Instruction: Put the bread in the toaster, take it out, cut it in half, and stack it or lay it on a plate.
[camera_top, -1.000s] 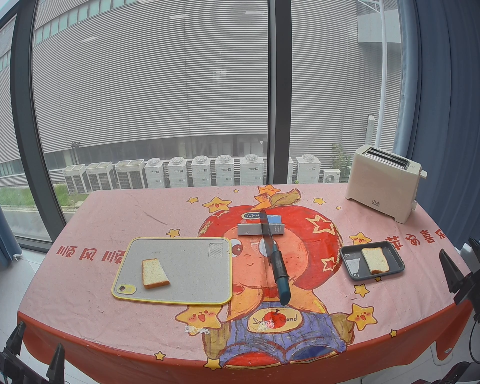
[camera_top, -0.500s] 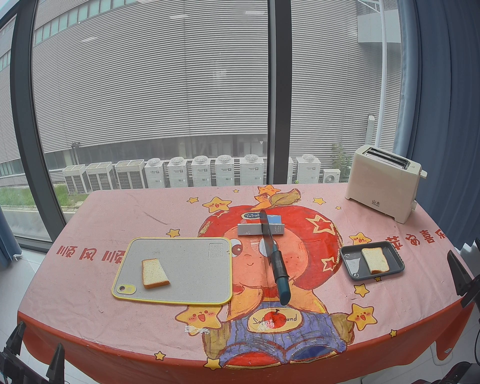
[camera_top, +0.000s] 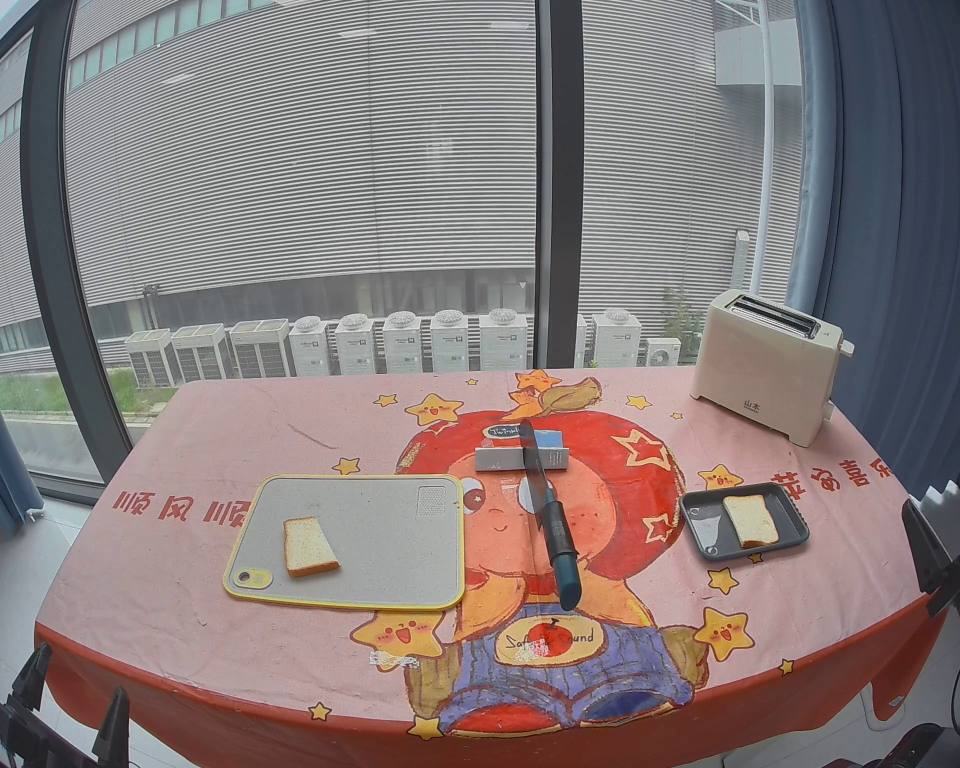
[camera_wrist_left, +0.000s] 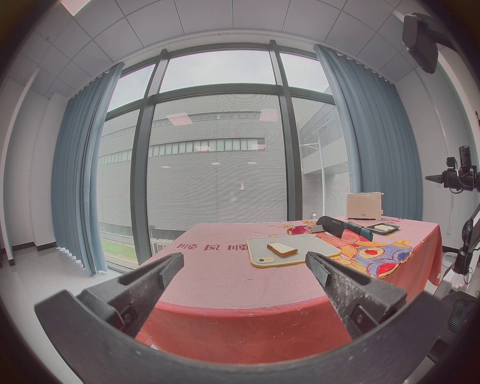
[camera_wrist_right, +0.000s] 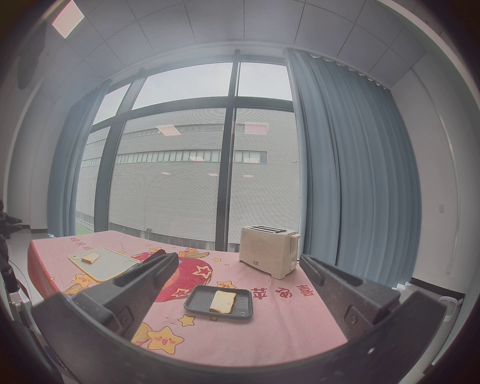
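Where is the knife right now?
In the head view the knife lies mid-table, between the cutting board on the robot's left and the dark plate on its right, blade across a grey block.

One bread piece (camera_top: 309, 546) is laid on the cutting board (camera_top: 400, 540) left of the knife (camera_top: 548, 512); a second piece (camera_top: 750, 520) is held in the dark plate (camera_top: 703, 530) right of the knife, and the toaster (camera_top: 768, 364) is set farther back.

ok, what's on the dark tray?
One piece of bread lies flat on the tray, toward its right side; the left part is bare. The tray floor under the bread is covered.
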